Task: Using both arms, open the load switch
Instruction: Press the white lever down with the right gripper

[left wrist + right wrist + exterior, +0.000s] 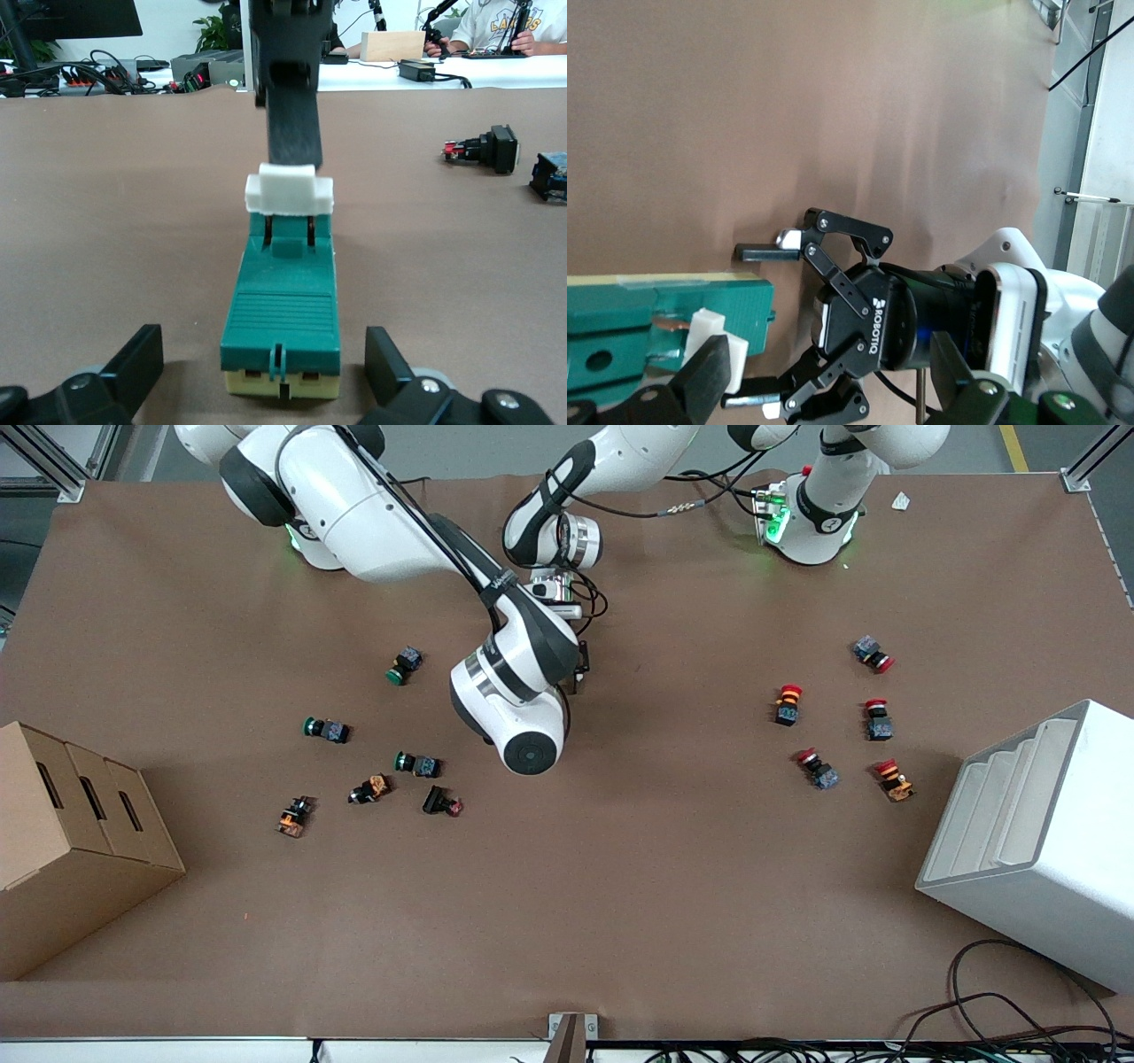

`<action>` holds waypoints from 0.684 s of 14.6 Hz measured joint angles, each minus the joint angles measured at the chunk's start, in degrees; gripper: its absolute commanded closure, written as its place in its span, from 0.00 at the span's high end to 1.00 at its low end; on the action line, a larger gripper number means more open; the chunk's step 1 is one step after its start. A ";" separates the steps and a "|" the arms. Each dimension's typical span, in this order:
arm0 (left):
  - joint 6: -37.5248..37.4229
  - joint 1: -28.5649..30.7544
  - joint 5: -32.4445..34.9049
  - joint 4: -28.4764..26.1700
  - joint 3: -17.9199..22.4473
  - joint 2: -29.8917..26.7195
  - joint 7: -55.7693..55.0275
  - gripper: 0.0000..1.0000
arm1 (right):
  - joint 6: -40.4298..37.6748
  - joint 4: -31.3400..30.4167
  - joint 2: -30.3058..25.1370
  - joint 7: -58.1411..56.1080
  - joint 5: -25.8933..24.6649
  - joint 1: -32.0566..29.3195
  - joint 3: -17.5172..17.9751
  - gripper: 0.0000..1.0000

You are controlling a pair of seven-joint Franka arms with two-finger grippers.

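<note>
The load switch [282, 305] lies flat on the brown table, dark green on a cream base, with its white tab [289, 191] at one end. My left gripper [266, 367] is open and straddles the end away from the tab, its fingers [133, 363] clear of both sides. My right gripper [828, 381] is open too, and its fingers [293, 115] are above the switch. The right wrist view shows the green body [656, 328] and the left gripper [766, 323] spread around it. In the front view both hands meet mid-table and the right gripper [578, 669] covers the switch.
Green push buttons [406, 664] and other small parts [370, 788] lie toward the right arm's end. Red-capped buttons [788, 704] lie toward the left arm's end. A cardboard box [71, 841] and a white rack [1036, 833] stand at the table's two ends.
</note>
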 measured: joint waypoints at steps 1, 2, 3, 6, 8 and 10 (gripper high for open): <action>-0.09 0.00 0.30 0.00 0.03 0.08 0.00 1.00 | 0.77 -0.79 0.03 0.00 -0.02 0.01 0.02 1.00; -0.15 -0.01 0.49 0.00 0.05 0.13 0.00 1.00 | 1.54 -1.53 0.08 0.00 -0.14 0.06 0.02 1.00; -0.16 -0.01 0.57 0.00 0.07 0.15 0.00 1.00 | 2.17 -2.17 0.10 0.00 -0.29 0.14 0.02 1.00; -0.15 -0.01 0.76 0.17 0.17 0.23 1.02 1.00 | 3.75 -3.63 0.12 0.00 -0.62 0.42 0.05 1.00; -0.09 0.00 0.76 0.72 0.32 0.53 2.24 1.00 | 4.11 -3.93 0.11 0.00 -0.68 0.53 0.14 1.00; -0.10 0.00 0.77 1.09 0.40 0.80 2.38 1.00 | 4.50 -3.93 0.09 0.00 -0.88 0.77 0.18 1.00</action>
